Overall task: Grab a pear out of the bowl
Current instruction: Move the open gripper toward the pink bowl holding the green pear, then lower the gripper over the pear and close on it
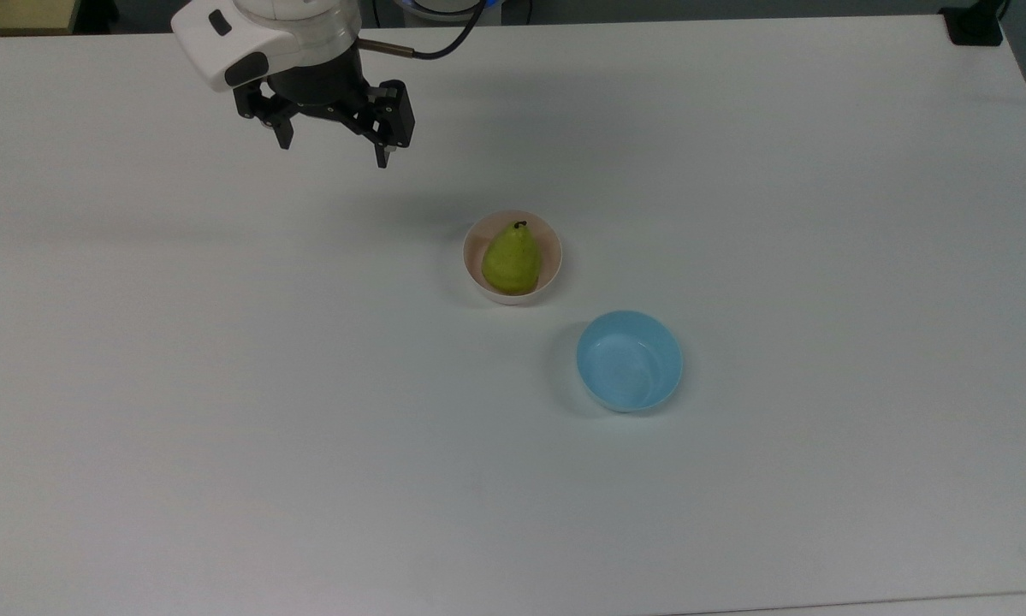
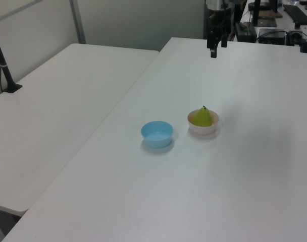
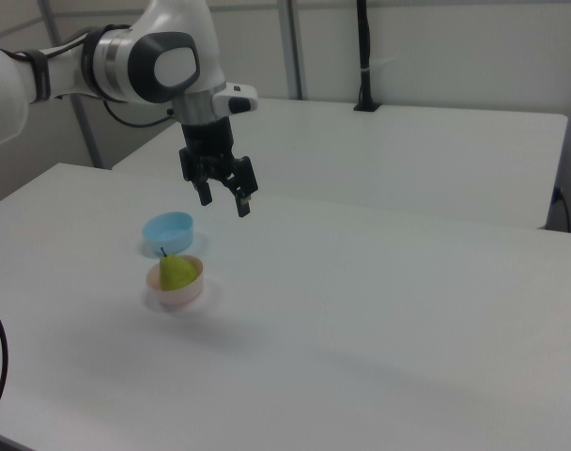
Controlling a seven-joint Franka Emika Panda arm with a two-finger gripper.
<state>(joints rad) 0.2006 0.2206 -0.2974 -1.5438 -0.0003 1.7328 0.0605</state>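
In the top view, the gripper (image 1: 335, 154) hangs above the table (image 1: 222, 385) with its fingers (image 1: 284, 135) spread wide and nothing between them, well apart from the bowl (image 1: 554, 257) toward the top view's upper left. The pear (image 1: 511, 258) sits inside the bowl, its stem end pointing toward the top view's top and its body leaning on the bowl's wall. The blue bowl (image 1: 630, 361) stands near the bowl, apart from it, toward the top view's lower right.
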